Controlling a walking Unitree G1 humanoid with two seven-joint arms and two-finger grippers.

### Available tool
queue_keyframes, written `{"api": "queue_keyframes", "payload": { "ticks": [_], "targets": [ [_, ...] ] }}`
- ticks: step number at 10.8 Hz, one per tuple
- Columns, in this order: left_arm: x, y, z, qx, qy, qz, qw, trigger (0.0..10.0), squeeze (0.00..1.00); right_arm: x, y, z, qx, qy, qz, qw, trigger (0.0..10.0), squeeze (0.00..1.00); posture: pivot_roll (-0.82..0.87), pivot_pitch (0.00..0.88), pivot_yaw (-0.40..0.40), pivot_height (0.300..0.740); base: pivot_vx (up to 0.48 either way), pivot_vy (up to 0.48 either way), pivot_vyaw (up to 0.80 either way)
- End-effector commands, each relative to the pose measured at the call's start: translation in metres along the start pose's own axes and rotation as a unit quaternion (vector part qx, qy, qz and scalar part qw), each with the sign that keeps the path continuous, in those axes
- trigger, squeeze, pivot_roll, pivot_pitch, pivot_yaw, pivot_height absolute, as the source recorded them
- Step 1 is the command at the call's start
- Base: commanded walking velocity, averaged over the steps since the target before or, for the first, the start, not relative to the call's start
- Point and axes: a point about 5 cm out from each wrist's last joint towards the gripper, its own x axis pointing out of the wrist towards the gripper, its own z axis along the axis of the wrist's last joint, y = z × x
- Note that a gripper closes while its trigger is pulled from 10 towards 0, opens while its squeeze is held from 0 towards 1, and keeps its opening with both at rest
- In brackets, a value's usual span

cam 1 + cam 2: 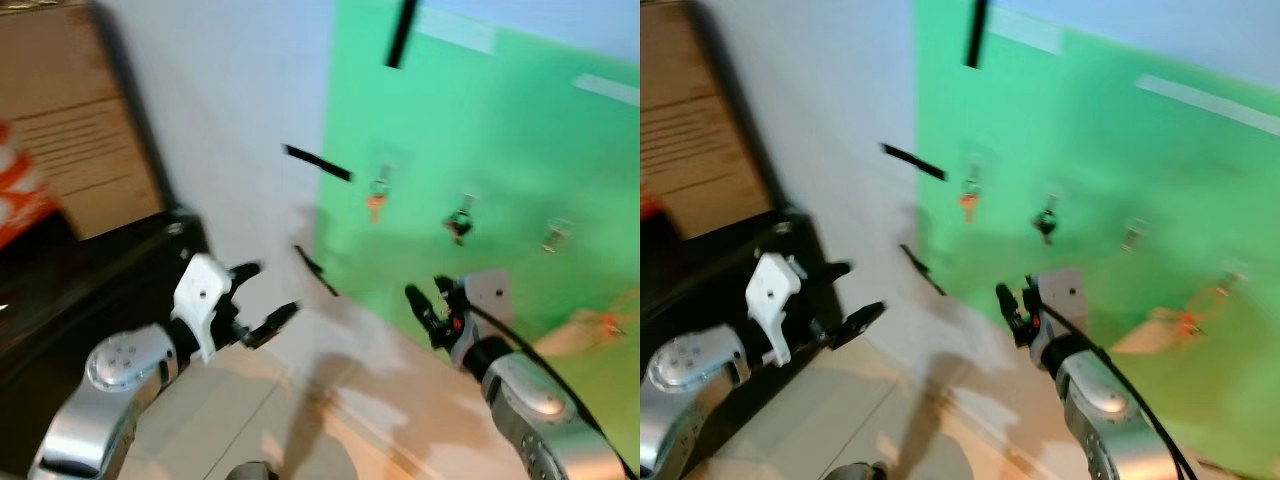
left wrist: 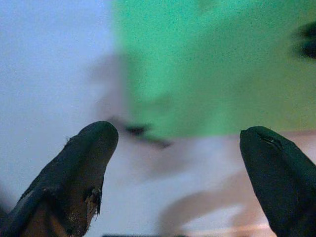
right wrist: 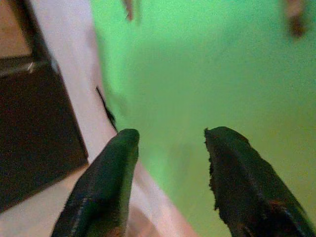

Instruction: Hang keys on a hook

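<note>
Orange-tagged keys (image 1: 376, 201) hanging on green board (image 1: 500, 150)

The green board (image 1: 500, 150) on the wall looks matt, like paper or card, taped up with strips of black tape (image 1: 316, 163) and a couple of paler strips at the upper right. The arms are made of brushed silver metal, with a white plastic bracket (image 1: 203, 290) seen on the left one. The left gripper (image 2: 177, 168) fingertips look like dull black rubber, a bit frayed at the edges. A cardboard box (image 1: 70, 130) sits upper left, matt brown. The keys (image 1: 376, 200) are too blurred for any finish to be made out.
</note>
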Motion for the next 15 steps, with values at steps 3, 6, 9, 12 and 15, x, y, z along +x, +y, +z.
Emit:
{"api": "queue_keyframes", "payload": {
  "ticks": [3,6,9,12,15],
  "targets": [
    [0.004,0.005,-0.007,0.013,-0.010,0.152,0.988,10.0,0.00,0.001,-0.002,-0.006,-0.004,-0.009,-0.030,0.999,10.0,1.00,-0.07,0.000,-0.037,0.740,0.000,0.000,0.80],
    [0.005,-0.002,-0.008,0.000,-0.021,0.162,0.987,10.0,0.00,0.003,0.010,-0.014,0.027,-0.003,-0.024,0.999,10.0,1.00,-0.05,0.000,-0.043,0.740,0.000,0.000,0.80],
    [0.004,0.000,-0.010,0.025,-0.021,0.195,0.980,10.0,0.00,0.007,0.011,-0.019,0.061,-0.008,-0.035,0.998,10.0,1.00,-0.06,0.000,-0.033,0.740,0.000,0.000,0.80],
    [0.005,0.014,-0.013,0.016,-0.013,0.214,0.977,10.0,0.00,0.008,0.010,-0.018,0.055,-0.018,-0.059,0.997,10.0,1.00,-0.07,0.000,0.016,0.740,0.000,0.000,0.80],
    [0.006,0.025,-0.013,-0.003,-0.008,0.244,0.970,10.0,0.01,0.011,0.013,-0.018,0.044,-0.029,-0.053,0.997,10.0,1.00,-0.08,0.000,0.040,0.740,0.000,0.000,0.61]
  ]
}}
